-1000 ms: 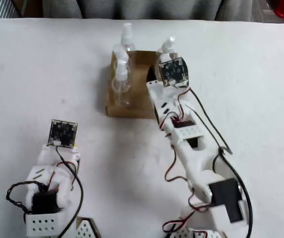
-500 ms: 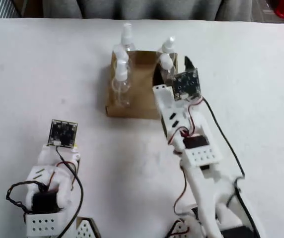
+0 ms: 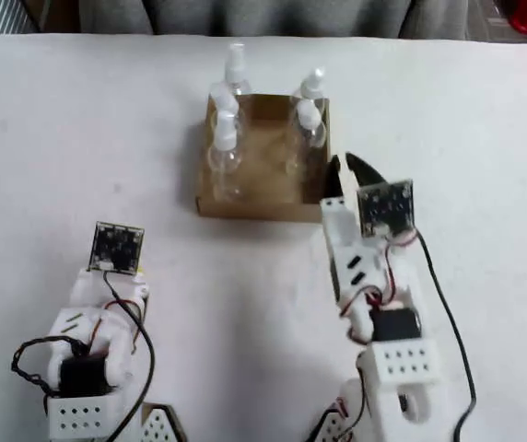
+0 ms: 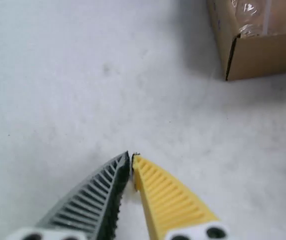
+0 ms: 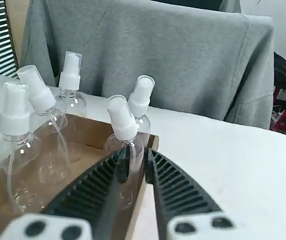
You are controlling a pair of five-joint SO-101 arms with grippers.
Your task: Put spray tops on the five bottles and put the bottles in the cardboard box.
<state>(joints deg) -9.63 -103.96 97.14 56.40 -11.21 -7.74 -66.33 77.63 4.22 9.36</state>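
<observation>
The cardboard box stands at the table's middle back, and its corner also shows in the left wrist view. Several clear bottles with white spray tops stand upright in it. I cannot tell whether the two farthest are inside the back wall. My right gripper hovers just off the box's near right corner, open by a narrow gap, holding nothing. In its wrist view the right gripper points at the nearest bottle. My left gripper is shut and empty over bare table.
The left arm rests at the near left, well away from the box. White tabletop lies open on both sides of the box. A grey cloth hangs behind the table's far edge.
The right arm has drawn back from over the box's right side toward the near right, leaving a bottle standing there. Its jaws have narrowed. The left arm has not moved.
</observation>
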